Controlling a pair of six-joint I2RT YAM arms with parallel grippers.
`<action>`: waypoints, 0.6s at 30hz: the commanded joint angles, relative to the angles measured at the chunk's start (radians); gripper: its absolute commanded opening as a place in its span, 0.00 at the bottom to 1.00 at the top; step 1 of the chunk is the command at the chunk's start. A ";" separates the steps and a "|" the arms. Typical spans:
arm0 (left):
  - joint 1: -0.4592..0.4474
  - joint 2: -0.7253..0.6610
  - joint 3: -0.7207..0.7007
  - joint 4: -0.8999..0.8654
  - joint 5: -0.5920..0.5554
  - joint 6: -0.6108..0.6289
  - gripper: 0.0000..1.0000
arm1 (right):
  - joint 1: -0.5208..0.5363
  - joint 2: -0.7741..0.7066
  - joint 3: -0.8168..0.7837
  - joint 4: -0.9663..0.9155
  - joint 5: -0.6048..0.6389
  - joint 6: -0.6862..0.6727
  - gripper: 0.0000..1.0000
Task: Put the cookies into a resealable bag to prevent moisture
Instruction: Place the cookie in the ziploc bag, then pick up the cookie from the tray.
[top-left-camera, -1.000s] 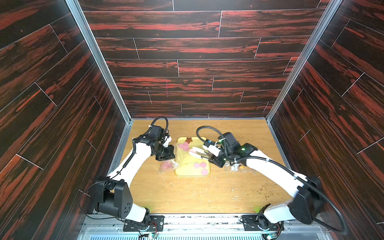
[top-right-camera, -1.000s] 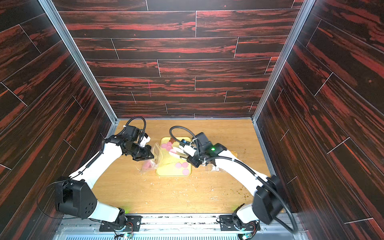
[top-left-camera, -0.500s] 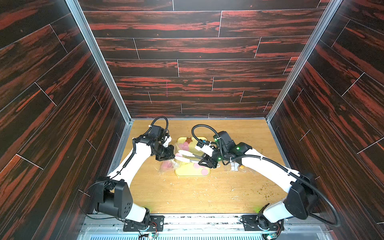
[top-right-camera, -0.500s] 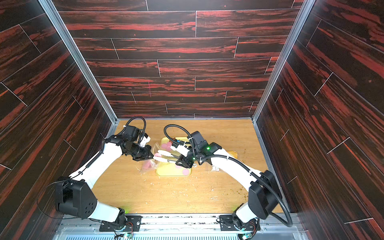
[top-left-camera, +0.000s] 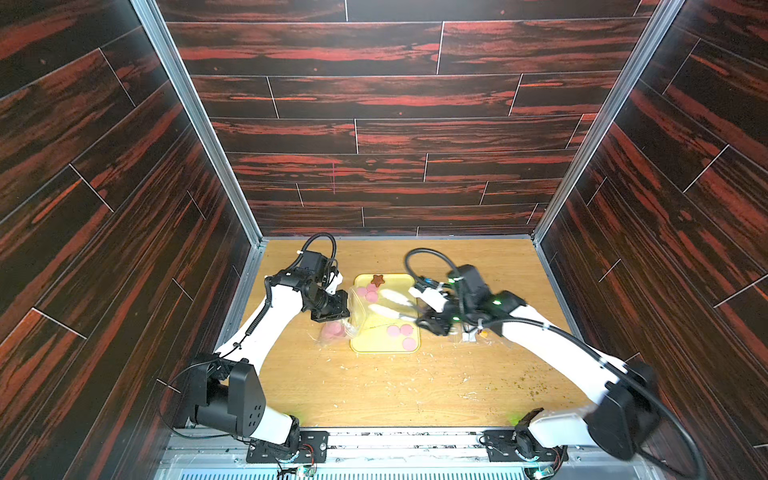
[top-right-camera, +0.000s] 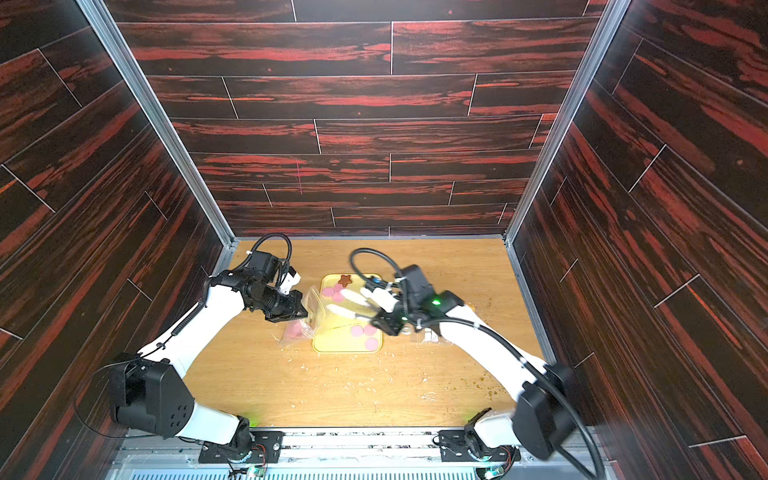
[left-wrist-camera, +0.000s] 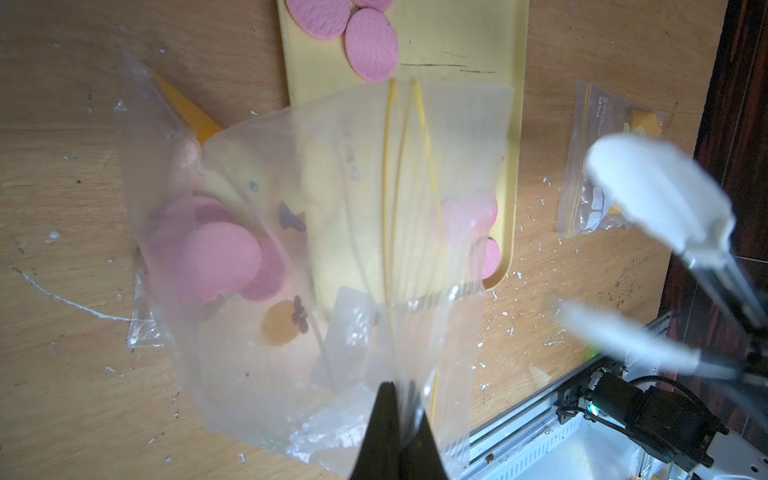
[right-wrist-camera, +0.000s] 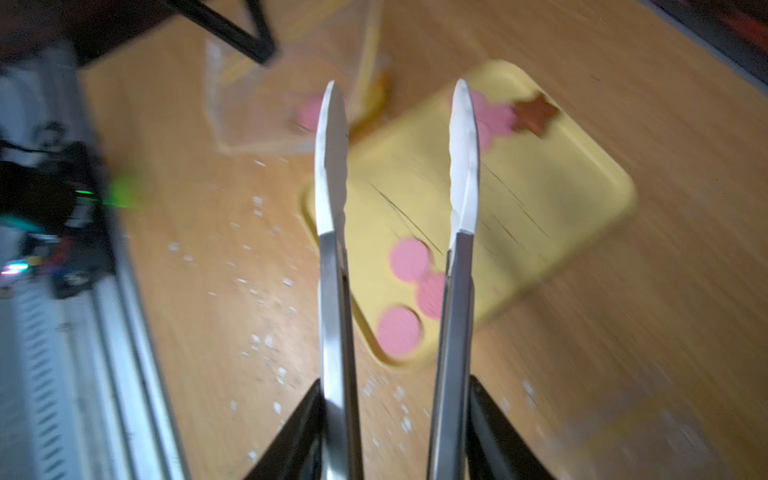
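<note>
The right arm has drawn the tongs (right-wrist-camera: 332, 291) back from the mouth of the bag (left-wrist-camera: 332, 187), their white tips now wider apart and empty over the yellow tray (top-left-camera: 382, 347). The right gripper (right-wrist-camera: 395, 386) clasps the tongs' metal arms between its fingers; the left gripper (left-wrist-camera: 392, 399) has its fingers pinched shut on the bag's rim at the tray's left edge. A few flat, round pink cookies (left-wrist-camera: 220, 257) lie inside the bag on the bench (top-left-camera: 374, 395); three more sit at the tray's near right, others beside a brown star cookie (top-left-camera: 377, 279) at its far end.
</note>
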 joint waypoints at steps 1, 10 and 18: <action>0.005 -0.027 0.024 -0.020 -0.003 0.013 0.00 | 0.007 0.004 -0.024 -0.084 0.097 -0.007 0.51; 0.004 -0.032 0.025 -0.030 -0.008 0.016 0.00 | 0.058 0.150 -0.002 -0.078 0.150 -0.070 0.51; 0.004 -0.021 0.023 -0.027 -0.006 0.019 0.00 | 0.074 0.217 0.022 -0.096 0.153 -0.084 0.51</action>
